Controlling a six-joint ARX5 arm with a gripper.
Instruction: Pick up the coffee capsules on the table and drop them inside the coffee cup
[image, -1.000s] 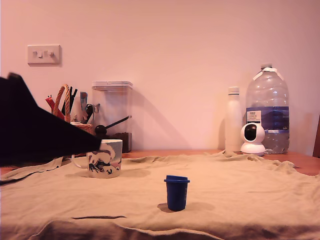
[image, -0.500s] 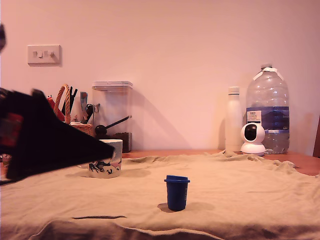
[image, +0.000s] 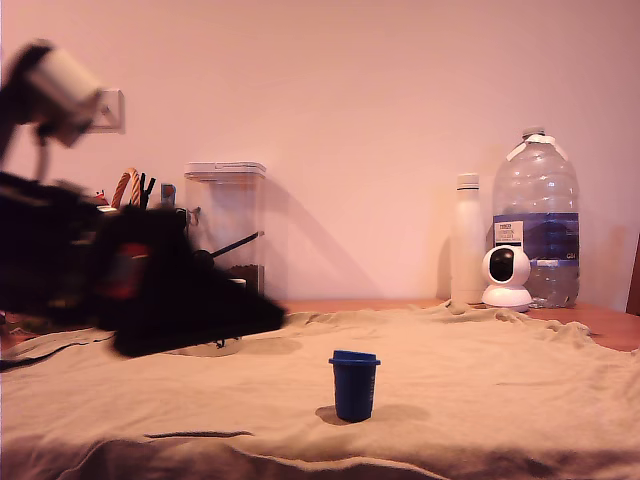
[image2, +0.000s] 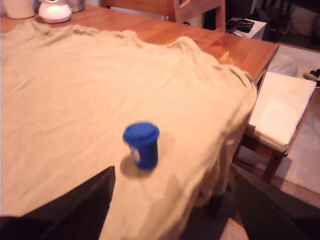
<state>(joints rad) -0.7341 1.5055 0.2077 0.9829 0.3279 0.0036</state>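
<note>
The dark blue coffee capsule (image: 354, 385) stands upright on the tan cloth of the table (image: 480, 370), near the front middle. In the wrist view the coffee capsule (image2: 142, 145) is ahead of my gripper (image2: 171, 172), slightly off centre toward one finger, with cloth between us. My gripper is open, its two dark fingers (image2: 75, 210) spread wide and holding nothing. In the exterior view my blurred black arm and gripper (image: 265, 320) reach from the left, well short of the capsule. They cover the coffee cup, of which only a sliver of base (image: 210, 349) shows.
Along the back stand a clear canister (image: 225, 225), a utensil basket (image: 135, 195), a white bottle (image: 467, 240), a small white camera (image: 506, 278) and a large water jug (image: 535, 215). The wrist view shows the table's edge and a cushioned chair (image2: 280, 112) beside it.
My arm has swung toward the exterior view's right and now covers the mug, with its tip closer to the capsule. The capsule has not moved.
</note>
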